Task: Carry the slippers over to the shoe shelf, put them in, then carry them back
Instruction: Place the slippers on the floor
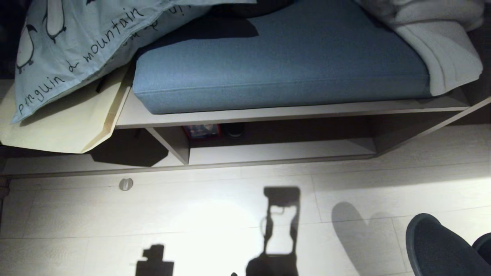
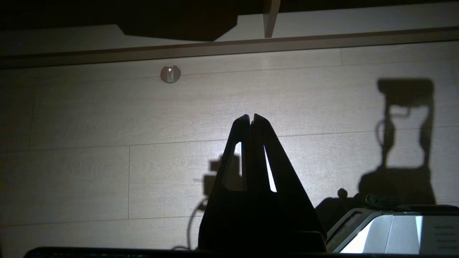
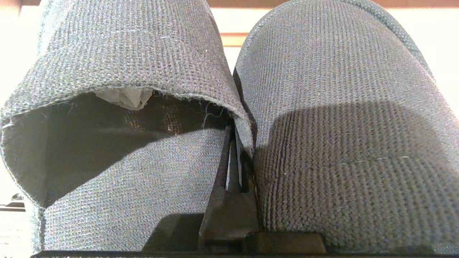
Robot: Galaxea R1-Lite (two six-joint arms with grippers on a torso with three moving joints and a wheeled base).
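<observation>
**Slippers held in front of the shoe shelf**

The bench with its blue cushion fills the far side of the head view, and the shoe shelf opens beneath it. In front of the shelf, the pale floor carries a small round metal disc.

The slippers hang low to the right of the shelf, above the floor. Only the right wrist view shows the grip: the right gripper is pinched between the two slippers, clamping their inner edges together.

The left gripper points at the floor before the shelf, fingers pressed together, empty.
</observation>
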